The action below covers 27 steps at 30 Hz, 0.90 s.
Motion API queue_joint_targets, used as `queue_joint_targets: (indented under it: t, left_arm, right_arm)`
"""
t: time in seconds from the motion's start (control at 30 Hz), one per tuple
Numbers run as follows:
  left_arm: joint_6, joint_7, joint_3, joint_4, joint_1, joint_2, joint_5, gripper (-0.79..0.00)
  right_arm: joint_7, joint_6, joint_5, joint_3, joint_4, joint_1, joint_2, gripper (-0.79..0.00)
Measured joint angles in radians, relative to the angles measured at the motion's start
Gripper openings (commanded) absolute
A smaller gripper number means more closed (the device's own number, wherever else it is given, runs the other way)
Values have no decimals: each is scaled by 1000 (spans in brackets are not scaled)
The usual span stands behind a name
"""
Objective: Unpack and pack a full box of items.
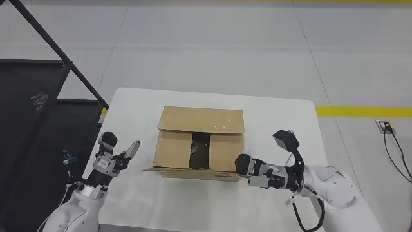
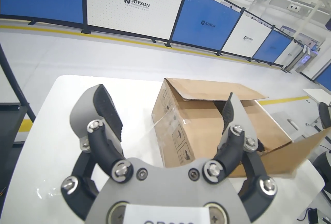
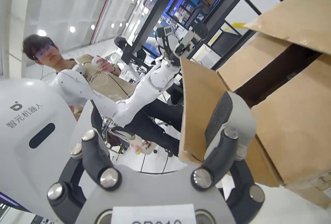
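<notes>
- At the table's left front corner: left gripper (image 2: 165, 106) hovers above the tabletop, released, fingers spread wide with nothing between them. It sits beside the box, not touching it. Grey metal finger shells, black ribbed rubber pads (image 2: 110, 108), black links on steel screws.
- Mid-table: cardboard box (image 1: 201, 121), plain brown corrugated board, rectangular, standing flat on its base.
  - Rear flap leans inward over the box top. Two side flaps (image 1: 174, 149) are folded inward, with a dark slot (image 1: 201, 148) between them. Can't tell the contents.
  - Front flap (image 3: 199, 106) sticks outward over the table, with a raw corrugated edge.
  - A strip of clear glossy tape (image 2: 165, 126) runs across the left side wall, next to the printed handling symbols.
- At the box's front right corner: right gripper (image 1: 242, 165), unclenched, same grey-and-black build. The front flap's end stands between its fingers, just beside one pad; contact can't be confirmed.
- Surface: white table (image 1: 135, 109), smooth, slightly glossy, with rounded corners.
- Room:
  - Left: black metal frame (image 1: 58, 51) with a dark mesh panel (image 1: 32, 116).
  - Floor: pale grey glossy floor (image 1: 212, 38) with yellow lines (image 1: 360, 111).
  - Back: fence of blue and white perforated panels (image 2: 129, 2) on black posts.
  - Far right: floor socket with a black cable (image 1: 385, 127).
</notes>
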Motion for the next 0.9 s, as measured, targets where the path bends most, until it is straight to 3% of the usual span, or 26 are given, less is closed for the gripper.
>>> queue_joint_targets:
  t: [0.3,0.5,0.63,0.8,0.9]
  left_arm:
    - [-279,-80,-25,20,21,26,172,0]
    - [-422,-141,-33,45,30,43,259,0]
    - [-429,-162,-8,55,22,47,320,0]
    - [-392,-145,26,65,12,47,360,0]
    - [-380,-149,32,68,10,47,373,0]
  right_arm:
    - [-30,-30,-185,-38,-75,-80,54,0]
    - [-63,-52,-230,-59,-66,-92,76,0]
    - [-162,3,-180,-47,-35,-59,72,0]
    - [-368,171,-89,-47,-14,-16,57,0]
    - [-366,171,-89,-48,-14,-15,57,0]
